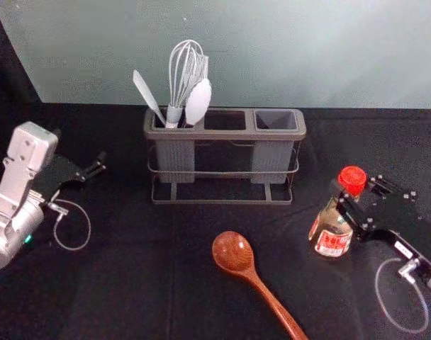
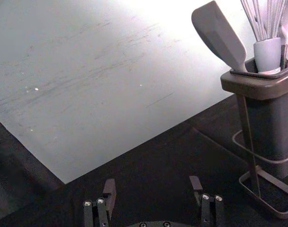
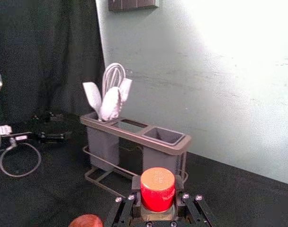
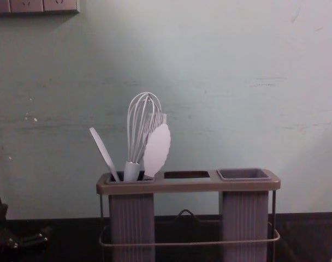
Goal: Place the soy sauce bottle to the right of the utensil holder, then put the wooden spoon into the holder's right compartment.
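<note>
My right gripper [image 1: 353, 197] grips the red-capped bottle [image 1: 332, 238] by its neck, nearer me than the holder [image 1: 225, 134] and off to its right. The spoon [image 1: 233, 252] lies on the table [image 1: 130, 283] between my two arms. My left gripper [image 1: 99, 166], fingers wide apart, is parked left of the holder.

The right gripper [image 1: 353, 197] clasps the red-capped clear soy sauce bottle [image 3: 157, 189], central foreground. Beyond it, mid-frame, stands a brown-framed grey plastic utensil holder [image 3: 165, 147] with white utensils [image 3: 110, 105].
</note>
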Robot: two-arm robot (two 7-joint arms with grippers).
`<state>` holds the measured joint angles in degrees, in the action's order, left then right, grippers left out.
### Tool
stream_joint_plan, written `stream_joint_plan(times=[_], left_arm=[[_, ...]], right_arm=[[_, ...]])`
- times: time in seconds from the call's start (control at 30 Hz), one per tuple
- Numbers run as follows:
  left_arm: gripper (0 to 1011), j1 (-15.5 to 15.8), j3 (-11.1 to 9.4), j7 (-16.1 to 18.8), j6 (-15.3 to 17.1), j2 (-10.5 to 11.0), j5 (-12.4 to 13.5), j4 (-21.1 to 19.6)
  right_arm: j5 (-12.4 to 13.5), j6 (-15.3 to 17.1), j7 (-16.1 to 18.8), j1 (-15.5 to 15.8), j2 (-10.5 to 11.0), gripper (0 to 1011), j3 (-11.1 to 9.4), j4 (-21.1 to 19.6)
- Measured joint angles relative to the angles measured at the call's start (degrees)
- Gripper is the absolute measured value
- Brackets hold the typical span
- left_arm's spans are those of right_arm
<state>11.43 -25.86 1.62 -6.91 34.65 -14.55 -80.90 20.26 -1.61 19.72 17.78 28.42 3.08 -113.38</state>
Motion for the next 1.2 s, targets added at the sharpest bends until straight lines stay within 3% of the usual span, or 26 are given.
stream_joint_plan(times=[0.5, 0.8, 1.2], left_arm=[[1011, 0.0, 0.0, 0.0, 0.0, 0.0, 0.0, 0.0], [1011, 0.0, 0.0, 0.0, 0.0, 0.0, 0.0, 0.0], [1011, 0.0, 0.0, 0.0, 0.0, 0.0, 0.0, 0.0]], right_arm=[[1.62, 0.7, 1.8, -10.41, 0.51, 383, 1.68, 9.08], [1.43, 0.16, 1.76, -17.12, -1.4, 383, 4.35, 16.0], [0.39, -0.86, 1.27, -22.63, -3.6, 383, 6.31, 22.73]])
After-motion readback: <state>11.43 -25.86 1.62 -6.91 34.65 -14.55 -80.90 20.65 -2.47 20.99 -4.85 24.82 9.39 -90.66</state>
